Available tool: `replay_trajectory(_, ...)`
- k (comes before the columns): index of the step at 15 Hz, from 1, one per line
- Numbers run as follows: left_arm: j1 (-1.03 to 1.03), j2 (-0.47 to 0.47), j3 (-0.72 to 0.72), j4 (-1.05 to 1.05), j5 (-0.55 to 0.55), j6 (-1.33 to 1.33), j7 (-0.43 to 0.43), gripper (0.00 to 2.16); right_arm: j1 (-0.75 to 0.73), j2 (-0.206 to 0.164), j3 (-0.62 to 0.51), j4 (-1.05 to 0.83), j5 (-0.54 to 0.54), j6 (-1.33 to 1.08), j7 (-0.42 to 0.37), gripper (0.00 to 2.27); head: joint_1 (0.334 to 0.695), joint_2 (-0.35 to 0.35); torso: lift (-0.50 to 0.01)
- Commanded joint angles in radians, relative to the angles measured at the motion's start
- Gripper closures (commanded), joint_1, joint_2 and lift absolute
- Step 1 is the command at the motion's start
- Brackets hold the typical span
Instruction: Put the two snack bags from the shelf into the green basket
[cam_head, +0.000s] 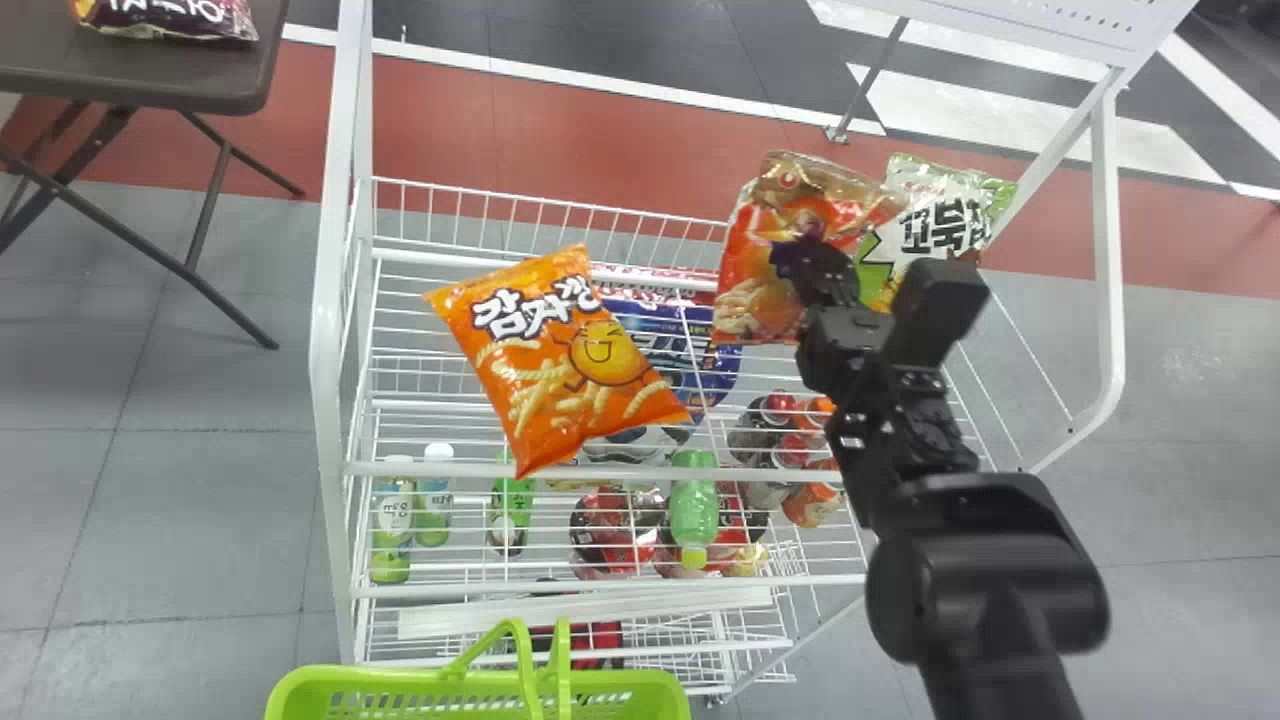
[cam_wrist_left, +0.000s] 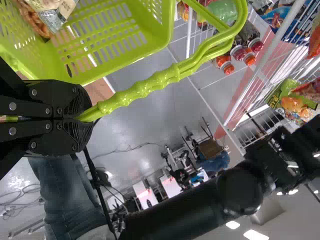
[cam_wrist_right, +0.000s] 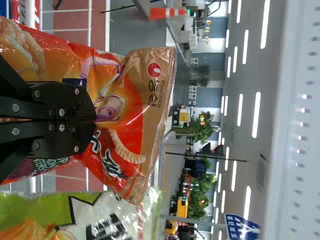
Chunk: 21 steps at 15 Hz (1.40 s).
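At seven o'clock we have the green basket (cam_head: 640, 684), slotted plastic, with a packet (cam_wrist_left: 47, 15) lying in it; we take that as one bag done. Our left claw (cam_wrist_left: 83, 118) is closed round the basket's knobbly handle (cam_wrist_left: 145, 86). Farther, towards nine o'clock, a plump orange bag (cam_head: 560, 370) rests on the white wire shelf (cam_head: 420, 468). Between one and two o'clock, our right claw (cam_wrist_right: 96, 120) pinches the red snack bag (cam_wrist_right: 135, 90), upright, its glossy film creased and its top seal flat. Bringing that over and letting go seems all we have left. Beyond it, at two o'clock, leans a green-and-white bag (cam_head: 945, 210).
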Motion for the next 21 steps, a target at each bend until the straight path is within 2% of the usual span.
replay_trajectory(1, 0.004, 0.0, -0.002, -0.002, -0.001, -0.004, -0.002, 1.66, 0.129, 0.0, -0.067, -0.198, -0.047, 0.112, 0.0, 2.24, 0.695, -0.35, -0.011)
replay_trajectory(5, 0.004, 0.002, -0.014, -0.002, -0.006, -0.007, -0.002, 1.66, 0.286, 0.015, -0.21, -0.477, -0.174, 0.511, 0.008, 2.24, 0.695, -0.35, -0.011)
replay_trajectory(7, 0.01, 0.002, -0.017, -0.002, -0.006, -0.016, -0.003, 1.66, 0.329, 0.037, -0.275, -0.583, -0.253, 0.812, 0.037, 2.25, 0.695, -0.35, -0.011)
replay_trajectory(10, 0.021, 0.003, -0.016, -0.007, -0.006, -0.028, -0.005, 1.66, 0.393, 0.089, -0.297, -0.695, -0.277, 1.164, 0.112, 2.25, 0.695, -0.35, -0.011)
replay_trajectory(13, 0.022, 0.003, -0.017, -0.007, -0.008, -0.028, -0.006, 1.66, 0.422, 0.103, -0.294, -0.714, -0.348, 1.375, 0.15, 2.25, 0.695, -0.35, -0.011)
replay_trajectory(15, 0.028, 0.005, -0.017, -0.01, -0.009, -0.044, -0.008, 1.66, 0.448, 0.103, -0.236, -0.685, -0.372, 1.375, 0.158, 2.25, 0.695, -0.35, -0.011)
replay_trajectory(21, 0.039, 0.005, -0.02, -0.021, -0.02, -0.047, -0.003, 1.66, 0.405, 0.098, -0.009, -0.5, -0.346, 1.375, 0.153, 2.25, 0.695, -0.35, -0.011)
